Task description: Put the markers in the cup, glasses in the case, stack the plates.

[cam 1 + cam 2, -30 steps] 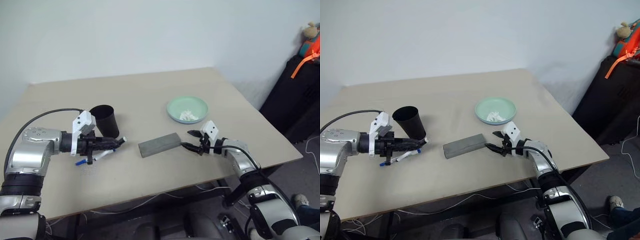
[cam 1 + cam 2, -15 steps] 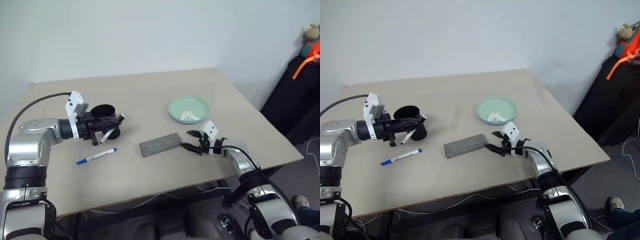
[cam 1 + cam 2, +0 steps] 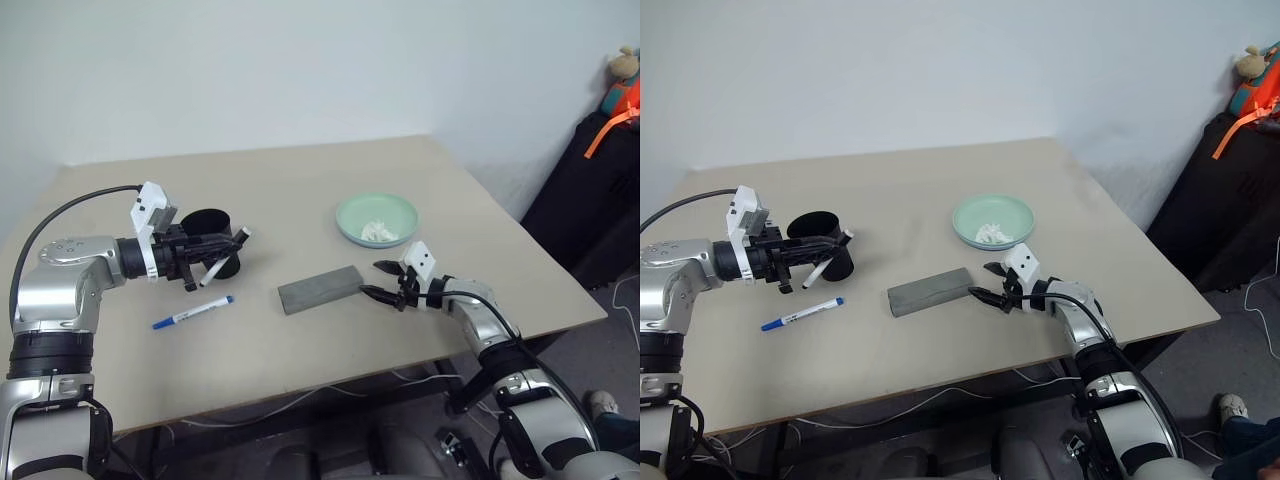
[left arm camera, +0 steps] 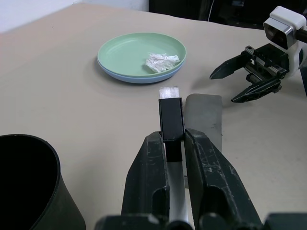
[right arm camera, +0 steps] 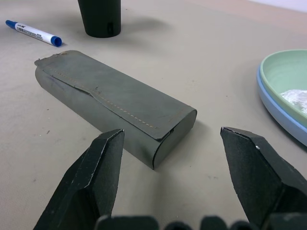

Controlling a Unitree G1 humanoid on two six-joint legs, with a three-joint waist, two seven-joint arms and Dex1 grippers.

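My left gripper is shut on a white marker with a black cap, held off the table right in front of the black cup. A second marker, blue-capped, lies on the table below that hand. The grey case lies closed in the middle. My right gripper stands open at the case's right end, nothing between its fingers. The mint green plate rests on the light blue plate. The glasses are out of view.
A white tissue wad lies in the green plate. The table's front edge runs close below both hands. A dark bag stands on the floor at the right.
Over the second, my left gripper rose from the table with a marker, up to the front of the cup, leaving the blue-capped marker lying there. The right arm stayed still.
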